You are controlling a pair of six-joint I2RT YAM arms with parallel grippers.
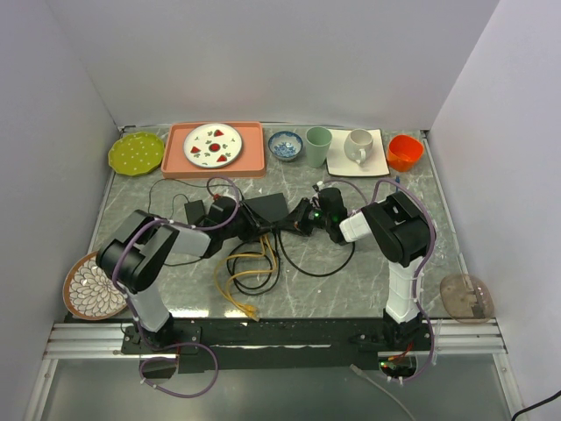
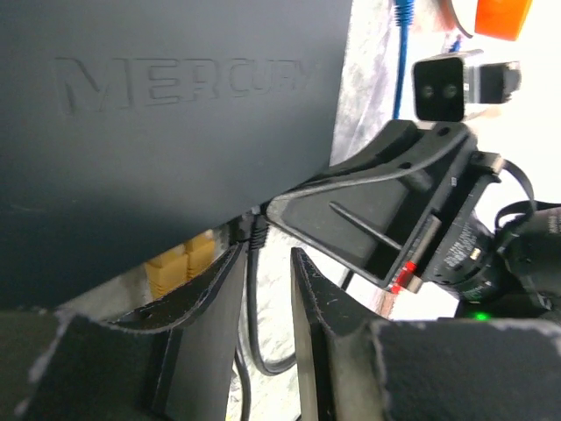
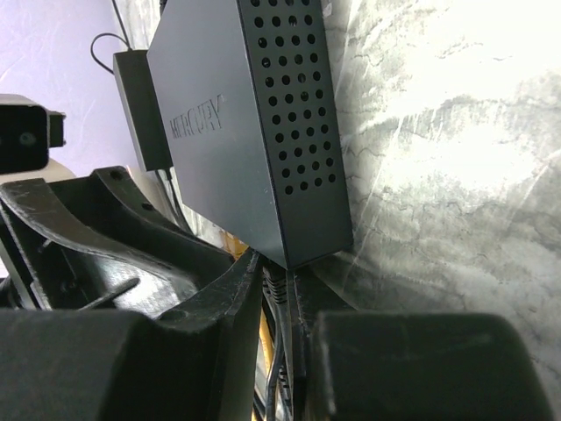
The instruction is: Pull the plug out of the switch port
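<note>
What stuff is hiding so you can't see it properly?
Plug: right wrist view, front end hidden by the switch and the fingers of the right gripper.
Ports: every view, hidden by the switch's own body.
Yellow plugs: left wrist view, mostly tucked under the switch.
Brown plate: top view, partly behind the left arm.

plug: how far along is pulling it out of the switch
Done: right fingers sit either side of the black plug, seemingly closed on it. In hand: that grip, at a corner port of the switch. To do: the pull; plug still seated.
</note>
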